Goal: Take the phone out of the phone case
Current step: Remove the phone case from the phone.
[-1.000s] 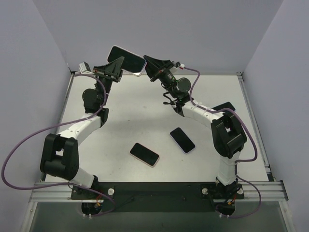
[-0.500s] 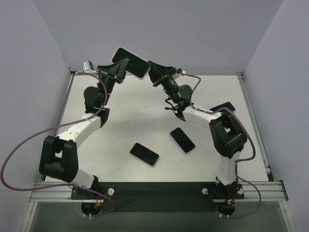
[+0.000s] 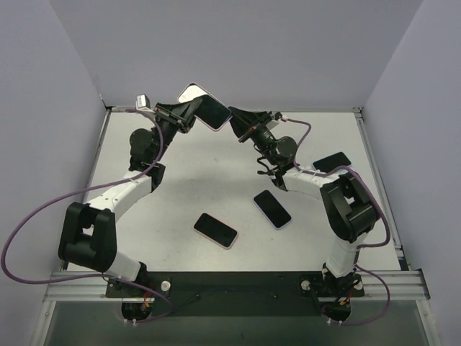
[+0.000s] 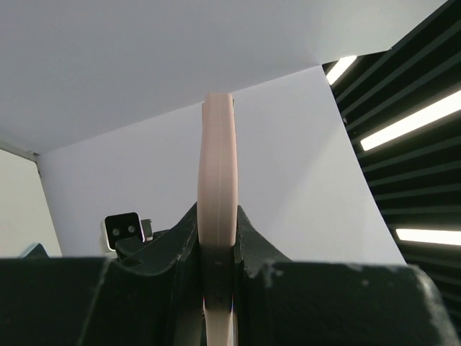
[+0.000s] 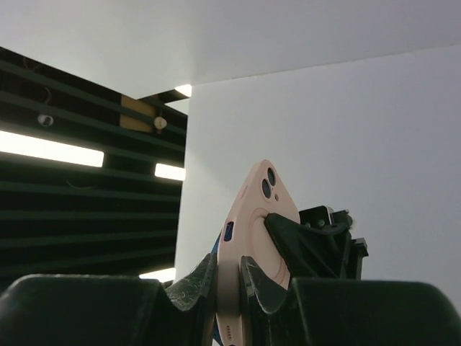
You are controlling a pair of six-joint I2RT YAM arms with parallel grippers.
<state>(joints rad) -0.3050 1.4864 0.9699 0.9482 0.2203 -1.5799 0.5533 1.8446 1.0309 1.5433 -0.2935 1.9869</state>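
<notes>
Four phones showing if I count right, plus two grippers. One phone (image 3: pixel 207 109) sits in a pink case (image 5: pixel 253 238), up in the air over the far side of the table (image 3: pixel 187 187), slanted, screen toward the overhead camera. Both arms have it: the left gripper (image 3: pixel 189 114) is clamped on the middle of its long side and the right gripper (image 3: pixel 232 115) is pinched onto its right end. Each wrist cam shows the case edge squeezed between that arm's fingers, with twin lenses visible on the back in the right one only. The other three lie flat on the table: a pinkish-rimmed phone (image 3: pixel 215 230), a pale-rimmed phone (image 3: pixel 272 209) near it, and a dark phone (image 3: pixel 331 161) by the right arm.
</notes>
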